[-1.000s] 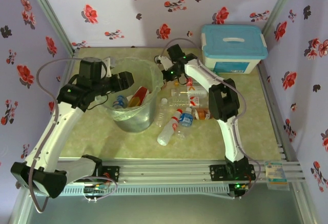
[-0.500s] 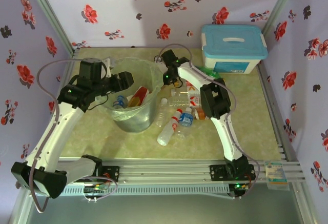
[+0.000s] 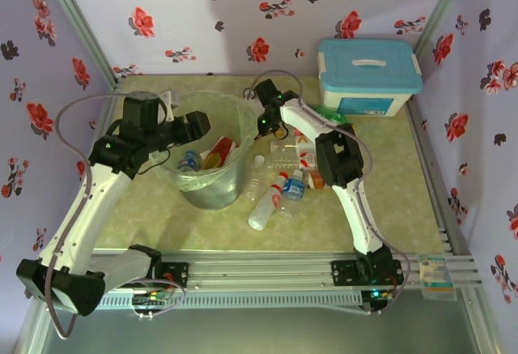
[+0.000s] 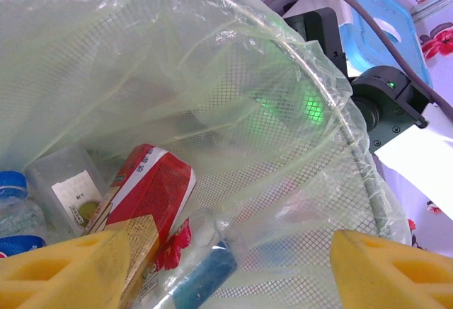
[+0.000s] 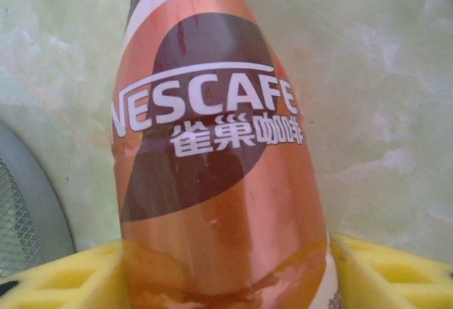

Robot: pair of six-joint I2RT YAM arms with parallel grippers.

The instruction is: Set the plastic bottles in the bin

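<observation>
Bottle in hand: amber-brown plastic bottle with a brown-and-white Nescafé label (image 5: 219, 182), lying on the pale green tabletop (image 3: 388, 200), just beside the bin's foot at about 2 o'clock from it.
Right end effector (image 5: 225, 281): clenched on the amber-brown bottle's wide lower body, one yellow pad against each flank. Taken across the thickest part, probably so the smooth plastic cannot slip on the lift.
Right arm: stretched from its base at 5 o'clock, elbow raised above the loose bottles, forearm running toward 11 o'clock, wrist tipped down to the tabletop.
Bin: round translucent grey mesh bucket lined with a clear plastic bag (image 3: 212, 192), upright, already holding several things, among them a red carton (image 4: 152, 189) and a blue-capped bottle (image 4: 15, 213).
Loose bottles: small clear plastic bottles with red-white and blue labels (image 3: 283, 180), on their sides at 3 to 4 o'clock from the bin, near the right arm.
Left end effector (image 4: 226, 273): released, yellow pads wide apart with nothing between, hanging over the bin's mouth from its 10 o'clock side.
Left arm: up from its base at 7 o'clock, elbow out toward 9 o'clock, wrist aimed down into the bin.
Bystander: white box with light-blue lid (image 3: 368, 74) at 1 o'clock, well apart.
Step judged: grip made, lift not yet begun. Tall rim calling for a high carry.
</observation>
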